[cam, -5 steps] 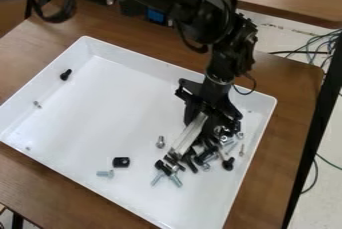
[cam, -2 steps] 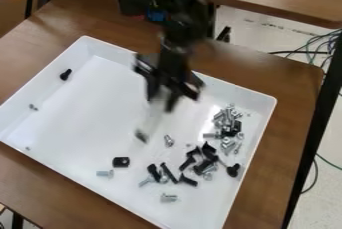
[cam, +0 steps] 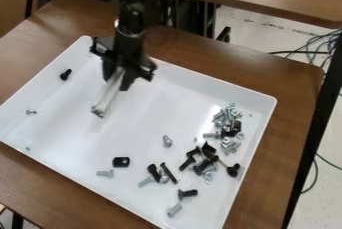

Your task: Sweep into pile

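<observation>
In the upper left of the frame the matte black gripper hangs over a shallow white tray, grasping a narrow, pale strip that slants down to a rough, dark-edged tip. Whether the tip touches the smooth tray floor is hard to tell. The hardware to be swept lies mostly right of centre and lower right: a heap of shiny metal bolts and nuts, with dull black angular pieces below it. A silvery screw lies apart near the centre. At lower left, a black rounded block with a hole sits near a metal bolt. A black screw lies at upper left. The tray rests on a brown wood-grain table.
</observation>
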Tool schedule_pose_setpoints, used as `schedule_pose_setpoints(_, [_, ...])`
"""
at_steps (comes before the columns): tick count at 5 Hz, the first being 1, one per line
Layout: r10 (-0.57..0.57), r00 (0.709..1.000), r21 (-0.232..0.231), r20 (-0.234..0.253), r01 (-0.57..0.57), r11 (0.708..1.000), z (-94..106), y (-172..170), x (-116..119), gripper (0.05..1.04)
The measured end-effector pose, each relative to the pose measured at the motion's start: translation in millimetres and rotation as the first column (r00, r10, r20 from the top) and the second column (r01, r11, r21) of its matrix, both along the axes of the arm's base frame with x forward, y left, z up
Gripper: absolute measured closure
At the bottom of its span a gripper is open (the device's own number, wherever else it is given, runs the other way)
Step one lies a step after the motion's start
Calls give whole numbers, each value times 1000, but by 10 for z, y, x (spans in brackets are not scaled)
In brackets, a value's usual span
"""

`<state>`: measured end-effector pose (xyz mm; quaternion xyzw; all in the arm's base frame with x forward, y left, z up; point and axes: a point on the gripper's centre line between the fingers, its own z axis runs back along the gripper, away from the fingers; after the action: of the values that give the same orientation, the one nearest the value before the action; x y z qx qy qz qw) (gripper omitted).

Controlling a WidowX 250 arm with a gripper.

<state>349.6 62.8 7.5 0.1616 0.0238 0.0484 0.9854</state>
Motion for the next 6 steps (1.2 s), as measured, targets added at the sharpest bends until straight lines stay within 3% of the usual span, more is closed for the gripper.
schedule_pose_setpoints(1, [-4,996,-60,-85,-1,998,-385,579,-179,732])
schedule_pose_setpoints(2, [-44,996,-94,-79,37,995,-459,956,-180,732])
schedule_pose_setpoints(3, [-61,997,-96,-47,56,994,-479,1003,-206,732])
schedule_pose_setpoints(4, [-77,997,-112,-30,74,991,-507,844,-467,732])
schedule_pose_setpoints(5, [-98,995,-159,-33,92,983,-517,490,-852,732])
schedule_pose_setpoints(6, [-166,985,-156,-35,159,975,-504,73,-948,732])
